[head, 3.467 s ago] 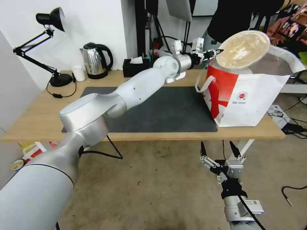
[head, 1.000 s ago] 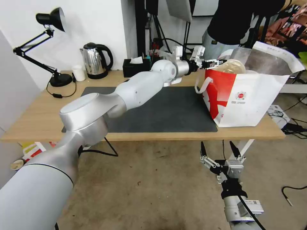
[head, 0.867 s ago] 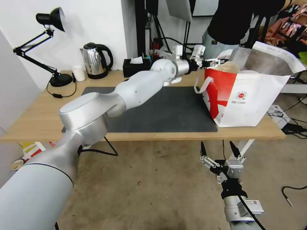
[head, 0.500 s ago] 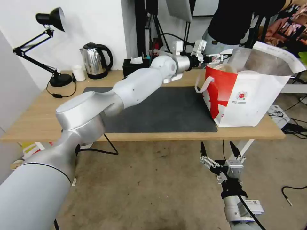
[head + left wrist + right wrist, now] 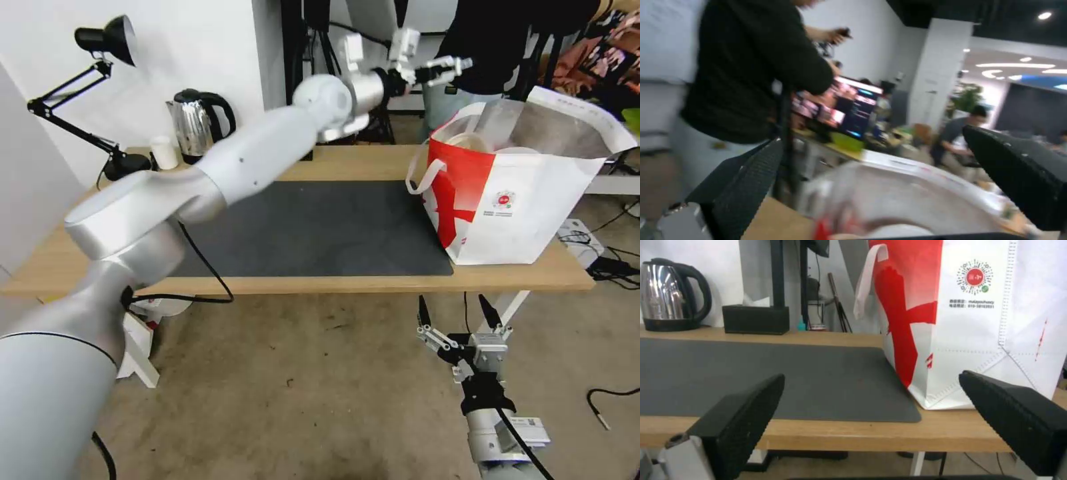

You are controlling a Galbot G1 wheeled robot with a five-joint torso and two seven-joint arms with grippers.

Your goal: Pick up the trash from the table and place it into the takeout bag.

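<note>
The left gripper (image 5: 445, 67) sits in the upper middle of the head frame, above and just left of the bag's mouth, its two fingers spread apart with nothing between them (the left wrist view shows the same wide gap between its black ribbed pads (image 5: 744, 186)). Below it and to the right, the large boxy white takeout bag with a red side panel, round logo and silver foil lining (image 5: 527, 200) stands upright on the right end of the long light-wood table (image 5: 80, 253), its near corner touching the edge of the large dark grey rectangular mat (image 5: 320, 227). Inside the bag's open top, the rim of a round beige bowl (image 5: 467, 141) shows against the red wall. The right gripper (image 5: 459, 310) hangs low in the lower right of the frame, below the table edge, fingers wide apart and holding nothing. At the upper left, on the table's far side, stand a steel kettle (image 5: 193, 130) and a black desk lamp (image 5: 110, 40).
</note>
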